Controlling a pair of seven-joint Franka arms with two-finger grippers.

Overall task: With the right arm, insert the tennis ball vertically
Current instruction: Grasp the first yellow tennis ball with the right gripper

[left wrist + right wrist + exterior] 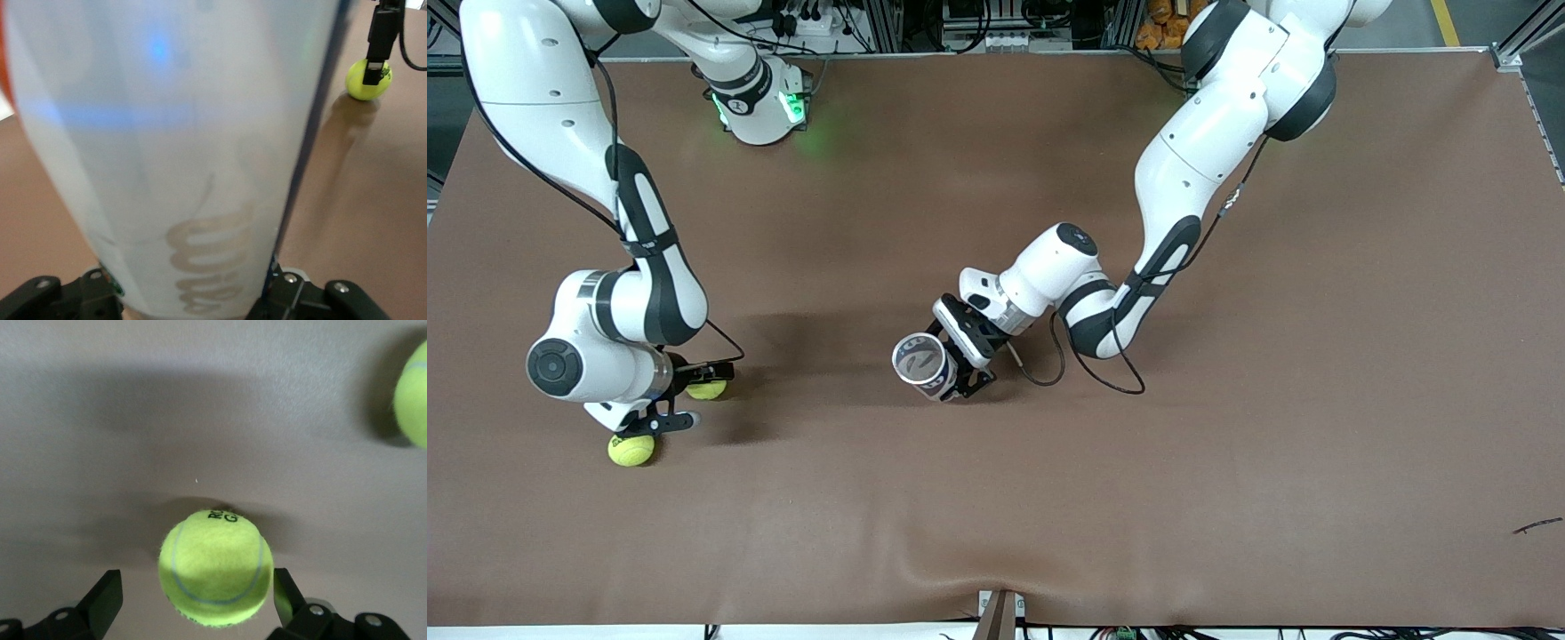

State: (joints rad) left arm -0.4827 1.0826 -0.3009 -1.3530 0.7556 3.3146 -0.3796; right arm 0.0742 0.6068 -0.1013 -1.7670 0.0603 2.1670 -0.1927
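Looking from the front, we see the right gripper (679, 398) low over the table's right-arm end, with one ball (631, 449) and another ball (707, 388) beside it. The left gripper (959, 369) clamps the can (921, 365) mid-table. In the left wrist view the can (180, 153) fills the frame. In the right wrist view a ball (215, 567) sits between wide-open fingers (103, 600), ungripped.

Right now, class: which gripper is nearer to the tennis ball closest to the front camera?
Right. The right gripper stands open beside that tennis ball; the left gripper grips the can mid-table.
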